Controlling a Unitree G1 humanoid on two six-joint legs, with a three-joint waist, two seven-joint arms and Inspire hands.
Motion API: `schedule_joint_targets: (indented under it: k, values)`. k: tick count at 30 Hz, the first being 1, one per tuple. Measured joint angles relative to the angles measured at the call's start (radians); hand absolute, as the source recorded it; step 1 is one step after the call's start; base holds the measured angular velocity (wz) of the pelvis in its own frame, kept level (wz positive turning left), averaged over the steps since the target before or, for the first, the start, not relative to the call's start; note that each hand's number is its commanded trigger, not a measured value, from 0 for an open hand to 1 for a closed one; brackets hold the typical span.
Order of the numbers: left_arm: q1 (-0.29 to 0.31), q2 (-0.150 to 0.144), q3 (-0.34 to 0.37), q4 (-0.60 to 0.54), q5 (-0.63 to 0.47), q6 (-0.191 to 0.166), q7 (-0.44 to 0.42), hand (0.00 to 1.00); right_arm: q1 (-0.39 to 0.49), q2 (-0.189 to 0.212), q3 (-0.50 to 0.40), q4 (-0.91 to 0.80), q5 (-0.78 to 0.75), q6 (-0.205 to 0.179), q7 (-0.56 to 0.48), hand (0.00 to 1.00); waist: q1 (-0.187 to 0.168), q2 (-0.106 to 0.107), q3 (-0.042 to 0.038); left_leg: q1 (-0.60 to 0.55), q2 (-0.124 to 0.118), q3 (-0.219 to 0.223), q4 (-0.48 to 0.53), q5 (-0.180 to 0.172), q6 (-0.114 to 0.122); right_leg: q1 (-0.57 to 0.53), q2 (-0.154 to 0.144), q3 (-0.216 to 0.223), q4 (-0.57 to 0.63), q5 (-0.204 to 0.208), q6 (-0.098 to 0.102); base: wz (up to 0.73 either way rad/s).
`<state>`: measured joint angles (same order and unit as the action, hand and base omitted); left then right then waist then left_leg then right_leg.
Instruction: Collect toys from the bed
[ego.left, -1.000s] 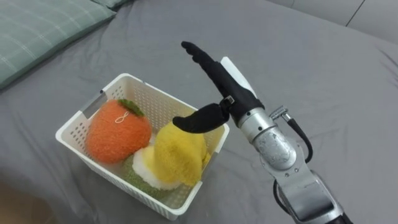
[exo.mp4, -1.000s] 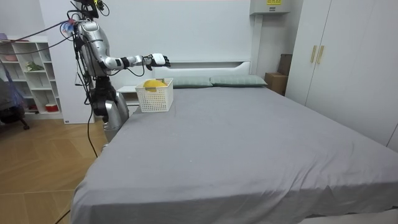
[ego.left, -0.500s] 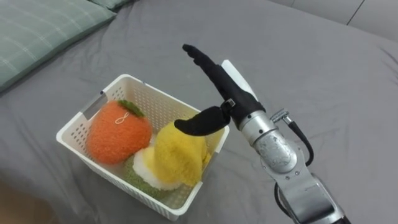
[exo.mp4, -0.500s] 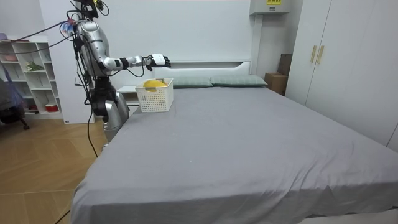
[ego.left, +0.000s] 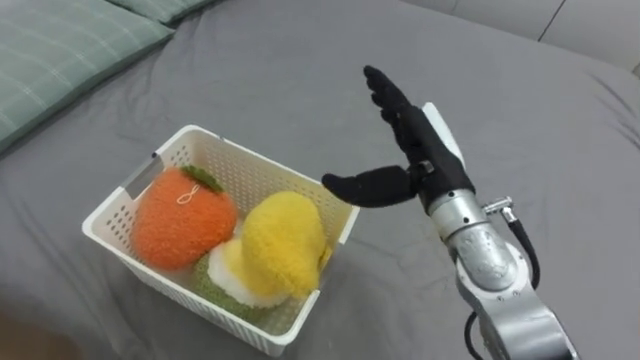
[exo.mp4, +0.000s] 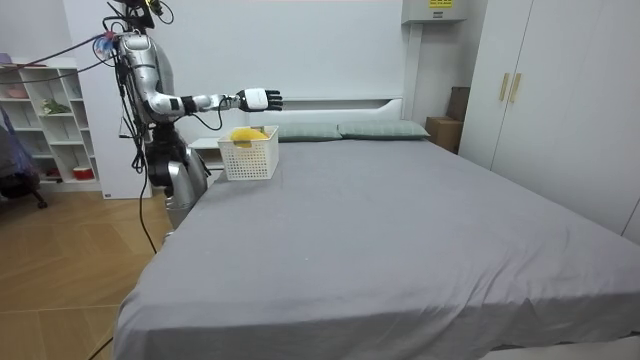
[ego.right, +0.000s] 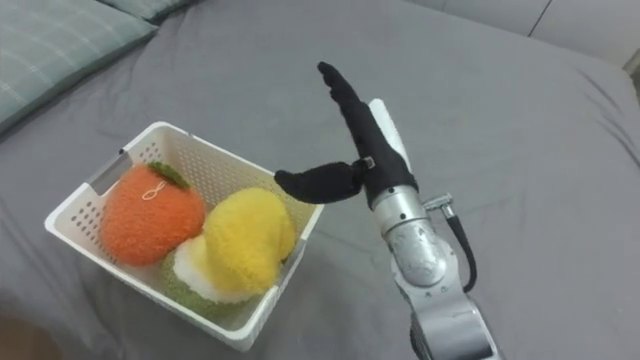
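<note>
My right hand (ego.left: 428, 152) spread flat, empty, just past basket (ego.left: 248, 160) right rim; orange toy (ego.left: 180, 215), yellow toy (ego.left: 280, 240) inside; bare bed (ego.left: 560, 120) rightward.

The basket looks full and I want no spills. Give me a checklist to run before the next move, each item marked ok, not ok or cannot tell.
1. Grasp: right hand empty, fingers straight: ok.
2. Clearance: right hand raised clear of the basket, touching nothing: ok.
3. Load: orange toy and yellow toy inside the basket: ok.
4. Stability: yellow toy lies on a white and green toy and tops the rim; secure for carrying: cannot tell.
5. Footing: basket flat on the bed: ok.
6. Leftovers: no loose toy on the bed in the room view: ok.
</note>
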<state>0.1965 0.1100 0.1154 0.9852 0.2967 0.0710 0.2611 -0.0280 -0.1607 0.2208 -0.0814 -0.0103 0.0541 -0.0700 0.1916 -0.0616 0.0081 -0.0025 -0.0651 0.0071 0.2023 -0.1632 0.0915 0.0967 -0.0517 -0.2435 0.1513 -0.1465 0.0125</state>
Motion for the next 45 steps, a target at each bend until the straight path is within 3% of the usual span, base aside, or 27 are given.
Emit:
schedule_joint_targets:
  k: [4, 6, 14, 19, 32, 36, 40, 45]
  values:
    - [0.009, 0.007, 0.001, 0.026, -0.009, -0.030, 0.015, 0.00, 0.033, -0.005, -0.039, 0.025, 0.057, -0.027, -0.029, 0.00, -0.047, 0.013, -0.0021, 0.012, 0.002, 0.017, -0.007, 0.000, 0.000, 0.002, 0.001, 0.022, 0.001, 0.000, 0.001, -0.18]
    - [0.011, 0.012, 0.016, 0.029, -0.009, -0.042, 0.015, 0.00, 0.077, -0.006, -0.098, 0.025, 0.105, -0.059, -0.063, 0.00, -0.066, 0.017, -0.0052, 0.012, 0.003, 0.019, -0.007, 0.000, 0.000, 0.002, 0.002, 0.024, 0.001, 0.000, 0.001, -0.04]
    - [0.018, 0.015, 0.038, 0.031, -0.012, -0.052, 0.016, 0.00, 0.125, -0.012, -0.221, 0.078, 0.212, -0.098, -0.206, 0.00, -0.130, 0.016, -0.0105, 0.017, 0.008, 0.050, -0.017, -0.001, -0.001, -0.011, 0.004, 0.049, 0.003, 0.001, 0.001, -0.12]
    - [0.023, 0.015, 0.037, 0.031, -0.072, -0.068, 0.041, 0.00, 0.145, -0.016, -0.263, 0.141, 0.332, -0.120, -0.269, 0.00, -0.142, 0.020, -0.0094, 0.032, 0.013, 0.074, -0.032, -0.002, -0.001, -0.011, 0.007, 0.070, 0.003, 0.001, 0.001, -0.13]
    - [0.053, 0.016, 0.040, 0.032, -0.070, -0.074, 0.063, 0.00, 0.222, -0.020, -0.389, 0.370, 0.687, -0.128, -0.333, 0.00, -0.218, 0.021, -0.0114, 0.047, 0.018, 0.097, -0.045, -0.008, -0.004, -0.012, 0.015, 0.105, 0.000, 0.001, 0.000, -0.07]
    - [0.063, 0.016, 0.049, 0.037, -0.090, -0.077, 0.075, 0.00, 0.226, -0.012, -0.454, 0.593, 0.781, -0.148, -0.335, 0.00, -0.241, 0.011, -0.0161, 0.047, 0.019, 0.098, -0.045, -0.010, -0.004, -0.013, 0.016, 0.109, 0.000, 0.001, 0.000, -0.03]
    - [0.062, 0.015, 0.076, 0.049, -0.115, -0.084, 0.080, 0.00, 0.256, -0.002, -0.529, 0.816, 0.895, -0.149, -0.348, 0.00, -0.252, 0.006, -0.0135, 0.045, 0.019, 0.103, -0.047, -0.012, -0.005, -0.029, 0.017, 0.119, 0.001, 0.000, 0.000, -0.05]
    - [0.071, 0.021, 0.116, 0.055, -0.114, -0.084, 0.075, 0.00, 0.283, 0.000, -0.577, 1.015, 0.901, -0.154, -0.344, 0.00, -0.272, 0.011, -0.0104, 0.050, 0.021, 0.110, -0.050, -0.013, -0.007, -0.024, 0.020, 0.123, 0.002, -0.001, -0.001, -0.05]
